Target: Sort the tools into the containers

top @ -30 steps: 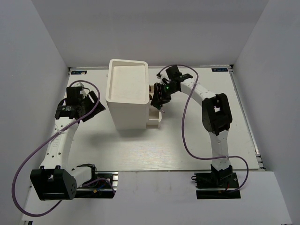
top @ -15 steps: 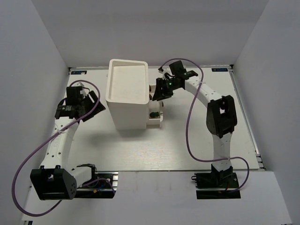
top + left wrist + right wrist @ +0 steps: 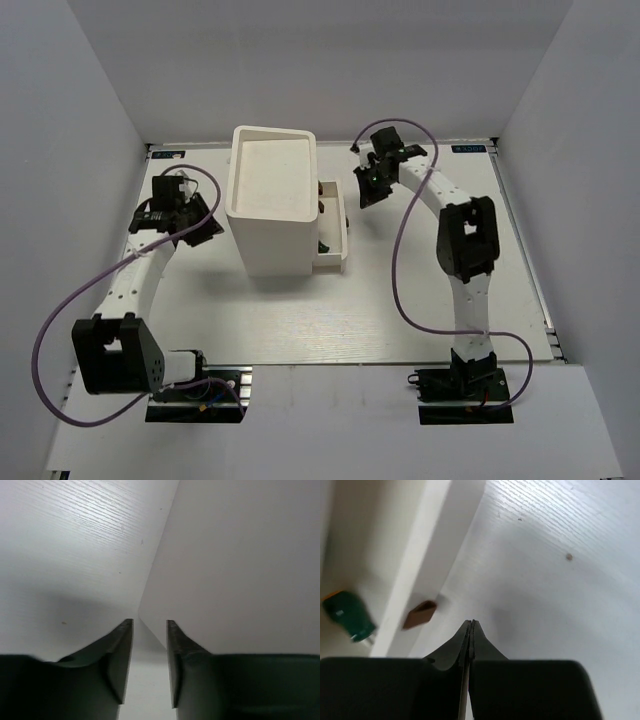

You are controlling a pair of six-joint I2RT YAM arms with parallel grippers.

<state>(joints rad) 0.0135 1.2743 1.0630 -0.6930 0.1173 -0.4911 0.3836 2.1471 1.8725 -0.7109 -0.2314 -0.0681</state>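
Note:
The tall white cabinet (image 3: pixel 270 235) stands mid-table with an open white drawer pulled out of its right side. A green stubby screwdriver (image 3: pixel 324 246) (image 3: pixel 348 616) with an orange end lies inside the drawer. The dark (image 3: pixel 322 208) things further back are handles on the cabinet's right face, above the drawer. My right gripper (image 3: pixel 362 196) (image 3: pixel 471 623) is shut and empty, just right of the drawer, over bare table. My left gripper (image 3: pixel 203 222) (image 3: pixel 149 622) is left of the tall cabinet's wall (image 3: pixel 235 555), open with a narrow empty gap. The other tools are out of view.
White walls enclose the table on the left, back and right. A small brown patch (image 3: pixel 420 614) shows on the drawer's outer side. Purple cables loop from both arms (image 3: pixel 400 280). Bare tabletop (image 3: pixel 300 310) lies in front of the cabinet.
The right gripper left the green screwdriver in the drawer, shut, and drew back to the right. The left arm shifted toward the back and its jaws narrowed.

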